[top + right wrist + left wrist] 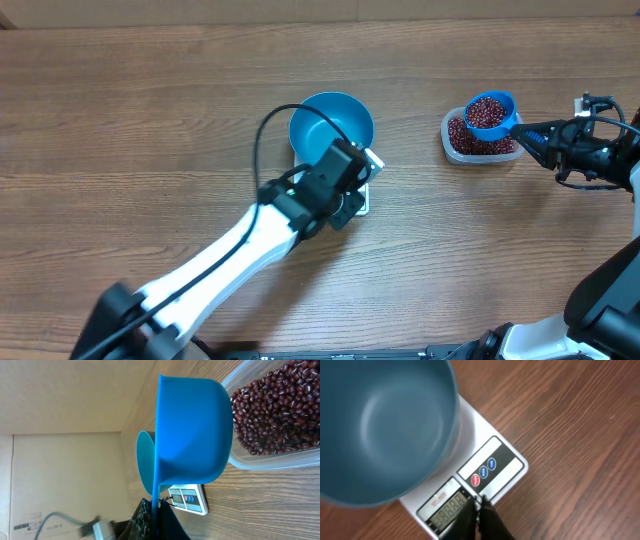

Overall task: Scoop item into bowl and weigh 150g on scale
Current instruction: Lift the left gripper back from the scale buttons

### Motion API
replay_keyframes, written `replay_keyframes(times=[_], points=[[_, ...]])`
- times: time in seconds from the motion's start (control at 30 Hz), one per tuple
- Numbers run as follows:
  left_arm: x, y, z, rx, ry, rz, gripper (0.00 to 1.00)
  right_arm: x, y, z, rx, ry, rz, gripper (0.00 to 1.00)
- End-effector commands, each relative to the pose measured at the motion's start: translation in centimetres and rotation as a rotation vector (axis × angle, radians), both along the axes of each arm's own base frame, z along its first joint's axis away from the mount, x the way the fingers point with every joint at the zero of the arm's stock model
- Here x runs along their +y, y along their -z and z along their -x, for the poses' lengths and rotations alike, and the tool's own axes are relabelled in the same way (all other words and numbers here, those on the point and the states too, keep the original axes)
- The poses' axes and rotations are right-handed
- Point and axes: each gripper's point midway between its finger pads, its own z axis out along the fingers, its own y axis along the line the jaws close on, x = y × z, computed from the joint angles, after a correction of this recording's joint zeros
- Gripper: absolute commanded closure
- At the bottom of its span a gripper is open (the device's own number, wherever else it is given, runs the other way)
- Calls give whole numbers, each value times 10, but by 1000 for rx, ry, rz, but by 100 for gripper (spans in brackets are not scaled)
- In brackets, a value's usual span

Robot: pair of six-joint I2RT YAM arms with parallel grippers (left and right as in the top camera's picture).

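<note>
Wood-grain table [150, 150] runs under everything. Nearest, at the bottom centre of my left wrist view, my left gripper [479, 504] is pinched together and empty, its tips at the display edge of the scale [492, 467]. Beyond, the empty bowl [380, 425] sits on it, upper left. My right gripper [156, 512] clenches the scoop [192, 430] by its handle. Seen from overhead, upper right, the scoop is full of beans [280, 405] and sits above the tub [280, 462] holding the rest.

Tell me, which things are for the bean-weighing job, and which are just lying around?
For the job: small red-brown beans, round blue bowl, flat white square scale, small blue plastic scoop, clear plastic tub.
Just there: brown wooden table, black looping cable.
</note>
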Motion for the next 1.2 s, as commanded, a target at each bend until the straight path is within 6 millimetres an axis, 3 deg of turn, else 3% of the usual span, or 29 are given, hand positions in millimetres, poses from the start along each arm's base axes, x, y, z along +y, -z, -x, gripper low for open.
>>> replay_keyframes(times=[0.0, 0.07, 0.1, 0.27, 0.77, 1.0, 1.17], points=[[7, -39, 9, -60, 15, 42, 75, 0, -6, -3, -37, -11, -3, 96], [12, -50, 14, -73, 14, 52, 42, 0, -6, -3, -36, -11, -3, 96], [15, -55, 17, -77, 14, 55, 1, 0, -6, -3, -37, -11, -3, 96], [26, -63, 27, -74, 9, 45, 1, 0, -6, -3, -37, -11, -3, 96], [44, -57, 43, -11, -20, -5, 0, 1, -6, -2, -31, -11, -6, 96], [61, -92, 46, -85, 23, 60, 0, 1, -6, -2, -27, -11, -8, 96], [77, -100, 46, -90, 41, 82, 1, 1, -6, -2, -27, -11, -9, 96]])
